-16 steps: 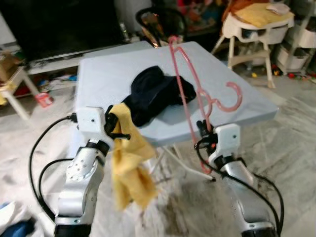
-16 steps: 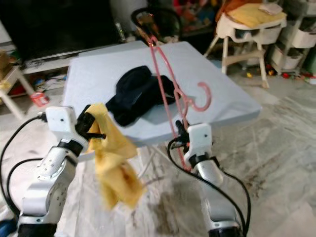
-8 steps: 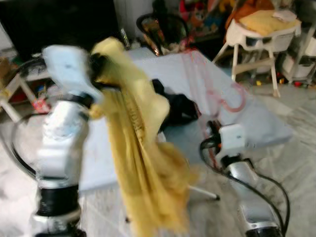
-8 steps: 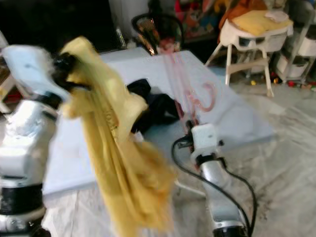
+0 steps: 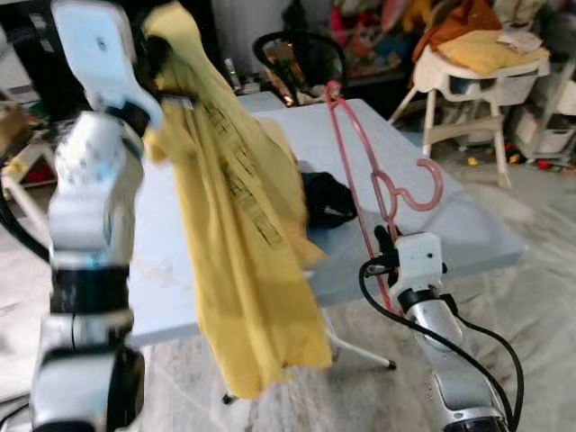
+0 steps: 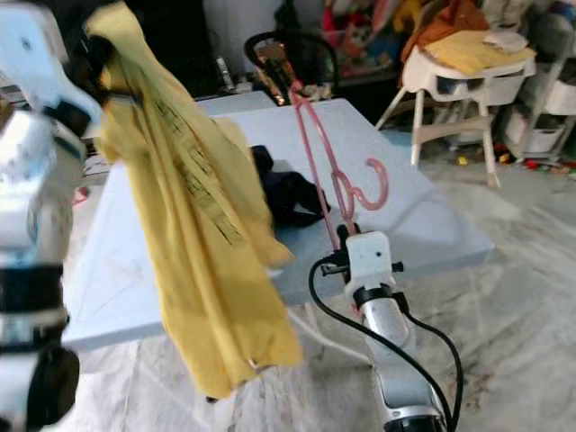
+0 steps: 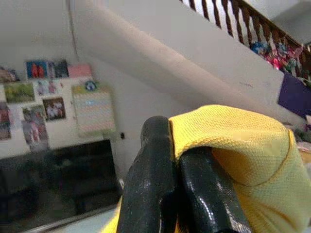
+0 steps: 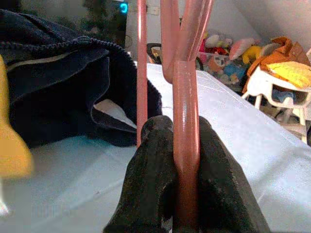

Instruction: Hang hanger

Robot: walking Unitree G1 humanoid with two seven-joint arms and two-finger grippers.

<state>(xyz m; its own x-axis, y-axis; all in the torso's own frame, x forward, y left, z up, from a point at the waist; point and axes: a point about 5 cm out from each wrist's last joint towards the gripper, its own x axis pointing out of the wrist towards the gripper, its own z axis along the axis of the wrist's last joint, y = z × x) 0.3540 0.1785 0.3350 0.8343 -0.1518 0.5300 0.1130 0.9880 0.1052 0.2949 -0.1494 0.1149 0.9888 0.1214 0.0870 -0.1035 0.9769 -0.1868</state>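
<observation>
Two claws, a yellow shirt and a pink hanger

The left claw (image 5: 166,63) is lifted up high and is pinching the yellow shirt (image 5: 247,225) tight, so the shirt is hanging down long in front of the light blue counter (image 5: 468,225). The right claw (image 8: 177,160) is squeezing the bottom of the pink hanger (image 5: 373,184) and is holding it standing up over the counter's near edge. A dark cloth (image 5: 326,198) is lying on the counter, just behind the shirt.

Glossy plastic hanger (image 8: 186,97), knit cloth (image 7: 243,145)
</observation>
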